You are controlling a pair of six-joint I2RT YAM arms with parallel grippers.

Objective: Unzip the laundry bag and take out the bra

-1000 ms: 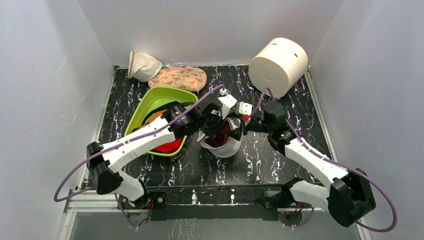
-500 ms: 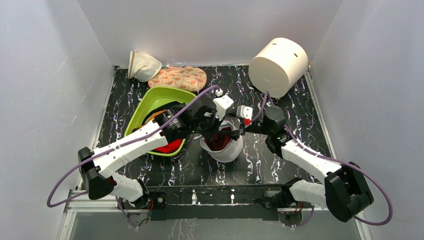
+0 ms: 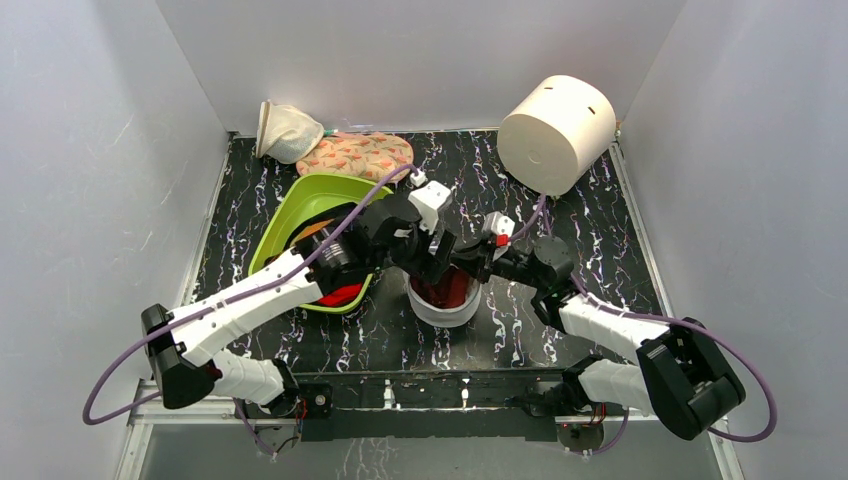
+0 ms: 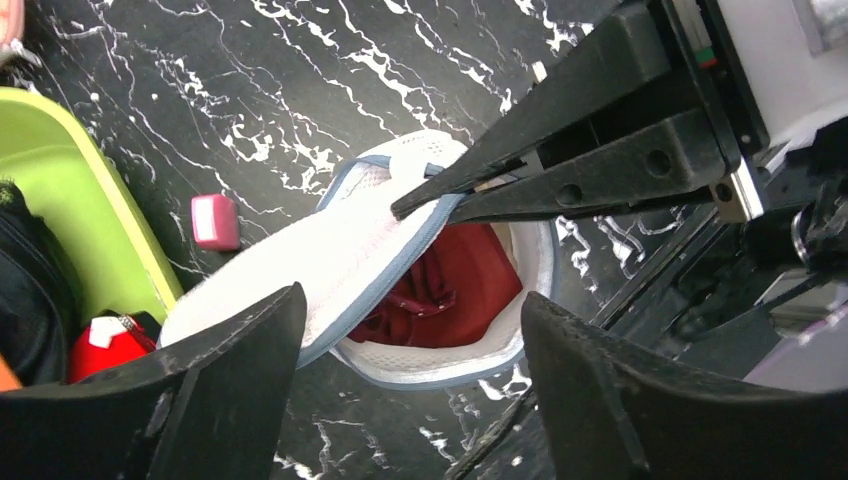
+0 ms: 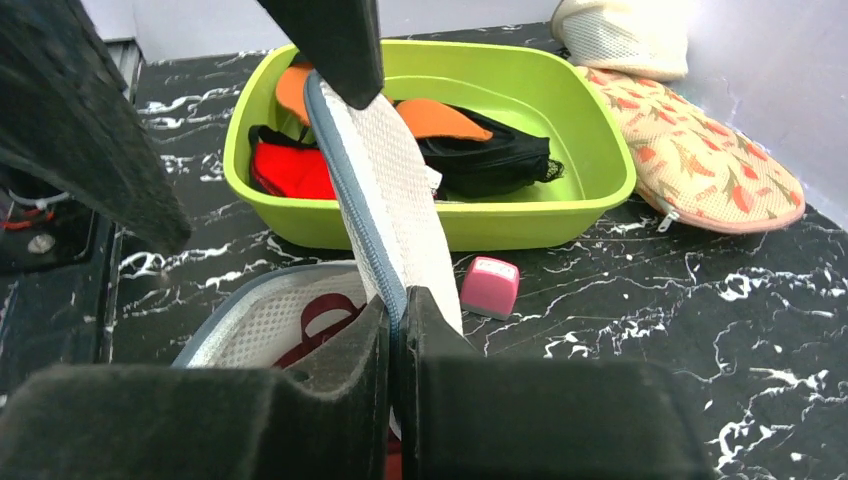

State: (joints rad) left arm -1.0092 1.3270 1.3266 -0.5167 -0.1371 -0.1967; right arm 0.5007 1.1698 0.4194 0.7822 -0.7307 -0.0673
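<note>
The laundry bag (image 3: 440, 312) sits unzipped at the table's middle, its white mesh lid (image 4: 330, 260) lifted off the bowl half. The red bra (image 4: 460, 290) lies inside the bag, with one strap (image 5: 320, 320) showing. My right gripper (image 5: 397, 300) is shut on the lid's blue zip edge and holds it upright. Just above the bag's opening hangs my left gripper (image 4: 412, 300), open, with nothing between its fingers (image 4: 230, 390). From above, both grippers meet over the bag, the left one (image 3: 437, 255) beside the right one (image 3: 468, 262).
A green tub (image 3: 300, 205) of clothes stands left of the bag. A pink cube (image 5: 489, 285) lies between the two. A floral pouch (image 3: 358, 157) and a cream mesh pouch (image 3: 285, 130) lie at the back left. A big white cylinder (image 3: 555, 130) leans at the back right.
My left gripper has let go and opened wide. My right gripper has shut on the lid's zip edge. Both grippers have stayed over the bag.
</note>
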